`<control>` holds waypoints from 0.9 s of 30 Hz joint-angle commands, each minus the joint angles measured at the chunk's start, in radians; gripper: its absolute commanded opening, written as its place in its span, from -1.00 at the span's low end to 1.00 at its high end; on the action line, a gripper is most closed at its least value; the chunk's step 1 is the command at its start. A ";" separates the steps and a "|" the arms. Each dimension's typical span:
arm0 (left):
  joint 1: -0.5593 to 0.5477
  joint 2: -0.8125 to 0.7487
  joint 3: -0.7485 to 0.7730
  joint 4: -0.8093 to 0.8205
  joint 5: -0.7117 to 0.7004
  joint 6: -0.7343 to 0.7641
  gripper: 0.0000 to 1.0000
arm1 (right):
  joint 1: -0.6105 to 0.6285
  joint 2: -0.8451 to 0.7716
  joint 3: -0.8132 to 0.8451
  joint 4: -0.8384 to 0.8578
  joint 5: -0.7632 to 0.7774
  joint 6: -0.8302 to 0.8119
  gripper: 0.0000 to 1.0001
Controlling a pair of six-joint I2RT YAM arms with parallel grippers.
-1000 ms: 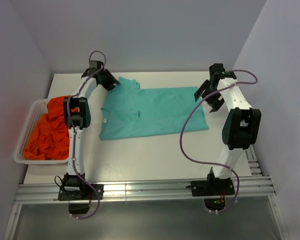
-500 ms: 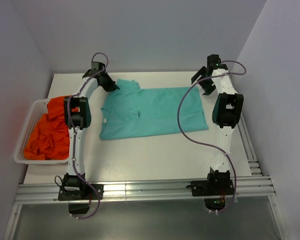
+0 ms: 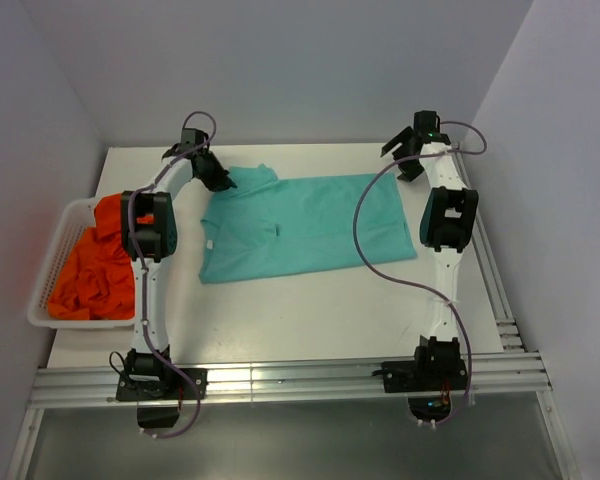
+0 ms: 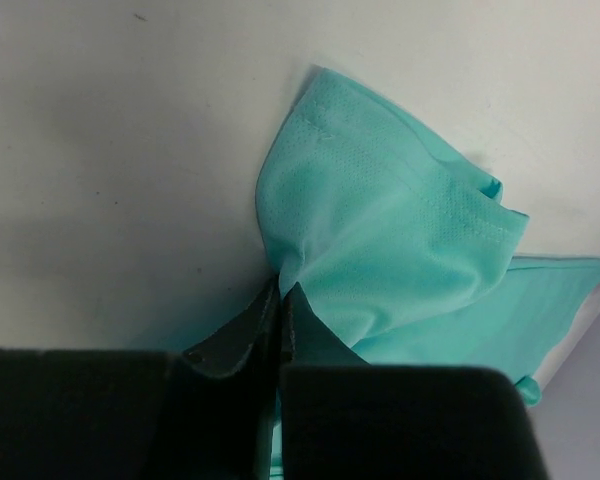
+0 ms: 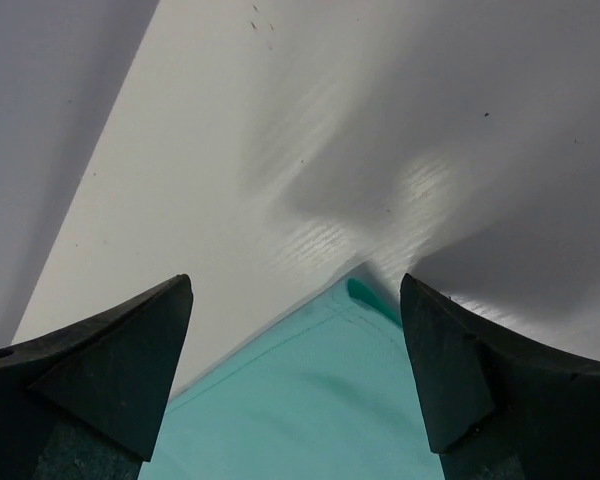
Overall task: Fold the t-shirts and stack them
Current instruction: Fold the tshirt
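While outstretched left jaws pinch the teal t-shirt [image 3: 310,225], right jaws gape.

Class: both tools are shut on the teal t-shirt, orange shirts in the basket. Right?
No: the right tool is open above the teal t-shirt, per the right wrist view. The left tool is shut on it; orange shirts lie in the basket.

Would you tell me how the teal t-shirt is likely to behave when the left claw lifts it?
Probably floppy: the teal t-shirt bunches into folds where the left claw pinches it. Likely light, given its thin perforated weave. One-sided lifting would probably leave the rest dragging.
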 commanded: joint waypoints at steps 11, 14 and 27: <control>-0.002 0.003 -0.026 -0.059 -0.041 0.023 -0.90 | 0.069 -0.001 -0.045 -0.034 -0.003 -0.002 0.05; -0.004 0.002 -0.029 -0.059 -0.038 0.025 -0.91 | 0.070 0.004 -0.033 -0.056 0.011 0.004 -0.68; 0.002 0.011 0.033 -0.071 -0.048 0.040 -1.00 | 0.030 -0.117 -0.178 -0.046 0.092 -0.008 -1.00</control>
